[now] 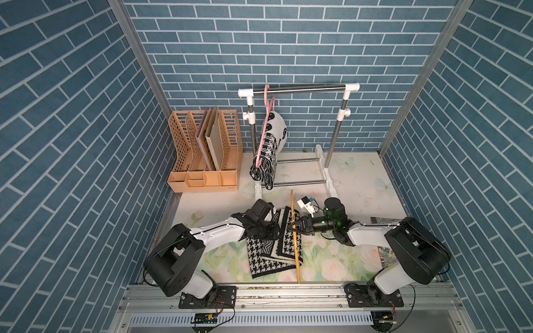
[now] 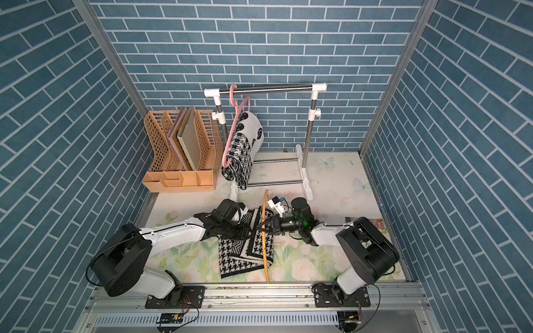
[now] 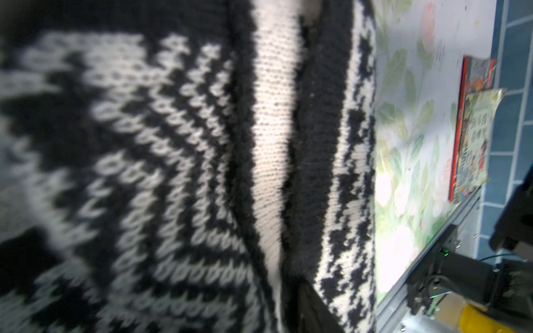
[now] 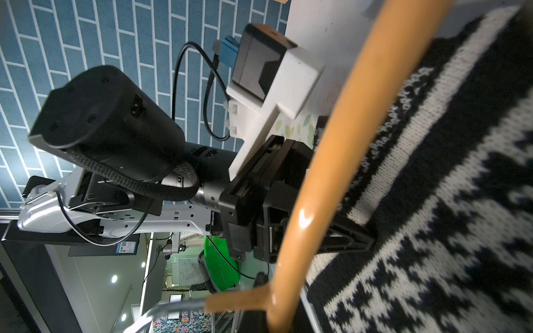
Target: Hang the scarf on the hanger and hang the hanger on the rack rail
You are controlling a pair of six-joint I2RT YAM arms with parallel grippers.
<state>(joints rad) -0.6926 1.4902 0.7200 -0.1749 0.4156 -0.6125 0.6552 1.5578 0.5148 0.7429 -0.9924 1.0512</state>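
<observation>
A black-and-white houndstooth scarf (image 1: 271,250) (image 2: 245,253) lies folded on the floral table, filling the left wrist view (image 3: 173,173). An orange hanger (image 1: 296,253) (image 2: 264,245) (image 4: 331,173) stands across the scarf's right part. My right gripper (image 1: 293,227) (image 2: 262,226) is shut on the hanger's bar. My left gripper (image 1: 274,232) (image 4: 366,242) is low on the scarf's left fold. Its fingers (image 3: 313,308) are closing on the knit edge.
A clothes rack (image 1: 300,89) stands at the back. A pink hanger (image 1: 266,98) on its rail carries another patterned scarf (image 1: 269,144). An orange file organizer (image 1: 204,152) fills the back left corner. Books (image 1: 385,220) (image 3: 473,129) lie by the right wall.
</observation>
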